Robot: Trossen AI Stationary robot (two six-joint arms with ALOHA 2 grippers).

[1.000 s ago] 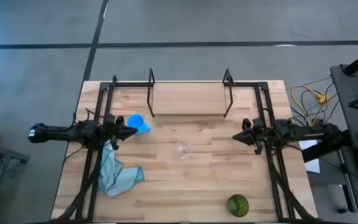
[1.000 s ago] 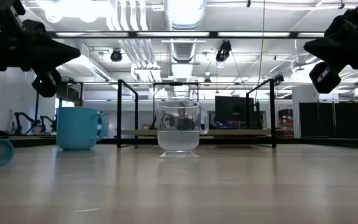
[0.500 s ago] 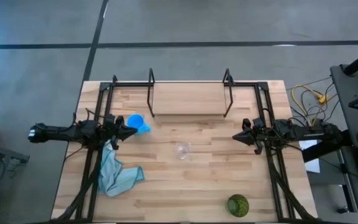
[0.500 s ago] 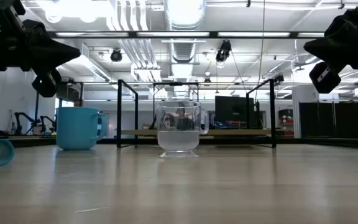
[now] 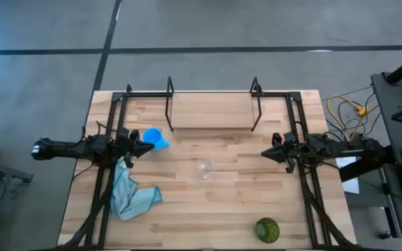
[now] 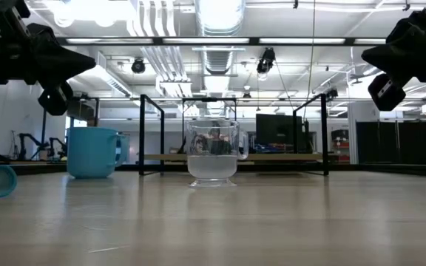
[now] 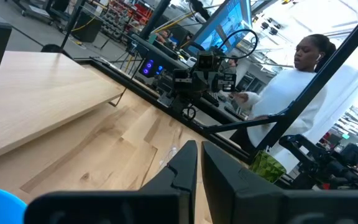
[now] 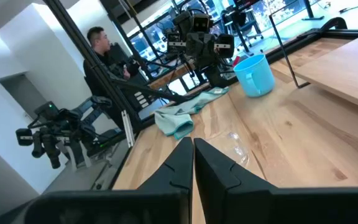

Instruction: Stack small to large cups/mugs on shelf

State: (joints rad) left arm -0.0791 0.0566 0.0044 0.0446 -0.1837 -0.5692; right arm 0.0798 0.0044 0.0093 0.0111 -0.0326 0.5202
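Nothing has changed over the last second: all three cups sit where they were and neither of my arms has moved, so the task has not started.

The clear cup [image 5: 204,168] stands mid-table, in front of the shelf [image 5: 211,110] and well apart from both grippers. The blue mug [image 5: 152,137] stands on the table to the left, just past the tip of my left gripper [image 5: 147,146], handle toward the table's middle; not touching as far as I can tell. The green cup [image 5: 267,229] sits alone near the front right corner, far from everything. The shelf's plank is bare, at the back of the table between its black wire frames.

My left gripper hovers above the table near the mug, fingers pressed together with nothing between them, as the left wrist view shows. My right gripper [image 5: 266,153] hangs at the right side, pointed at the middle, fingers also together and empty.

A light blue cloth [image 5: 128,195] lies crumpled at front left, below my left arm. A person in a white top [image 7: 297,93] shows beyond the table, another in dark clothes [image 8: 107,59] on the other side.

My read: zero cups placed, all stacking remains. Both grippers must open before any grasp.
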